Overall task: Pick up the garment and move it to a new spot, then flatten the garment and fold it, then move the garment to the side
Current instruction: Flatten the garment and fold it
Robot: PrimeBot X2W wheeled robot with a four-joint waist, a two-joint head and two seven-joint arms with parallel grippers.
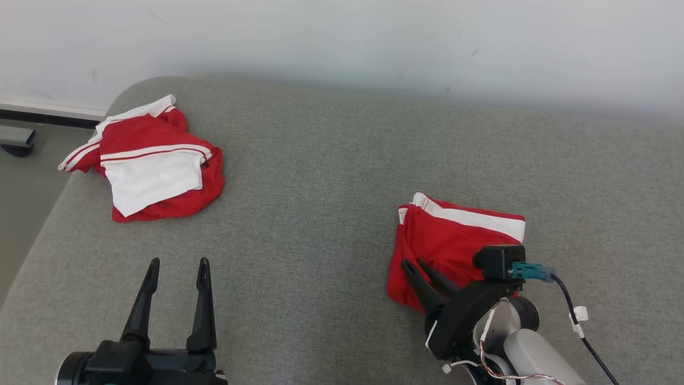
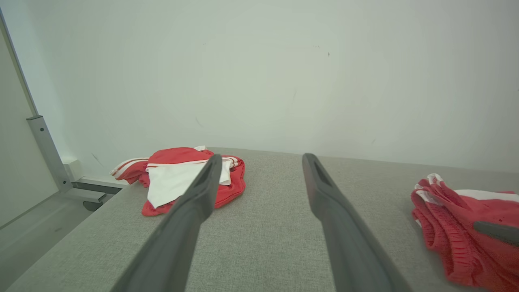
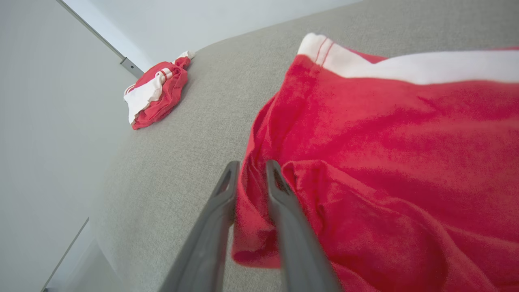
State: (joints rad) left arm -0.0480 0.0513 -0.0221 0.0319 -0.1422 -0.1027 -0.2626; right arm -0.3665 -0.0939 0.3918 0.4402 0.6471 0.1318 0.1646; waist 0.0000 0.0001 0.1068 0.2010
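Observation:
A red garment [image 1: 459, 240] with a white band lies folded on the right of the grey padded surface [image 1: 320, 214]; it also shows in the left wrist view [image 2: 454, 227] and the right wrist view [image 3: 385, 142]. My right gripper [image 1: 414, 263] rests at the garment's near left edge. Its jaws [image 3: 251, 165] stand slightly parted, with a loose fold of red cloth in the gap. One of its fingers [image 2: 494, 232] lies on the cloth. My left gripper [image 1: 179, 262] hovers wide open over bare surface at the near left [image 2: 262, 158], holding nothing.
A second red and white garment [image 1: 155, 160] lies crumpled at the far left corner [image 2: 182, 180] [image 3: 156, 95]. The surface's rounded left edge [image 1: 48, 224] drops to the floor, where a metal frame [image 2: 44, 150] stands. A pale wall runs behind.

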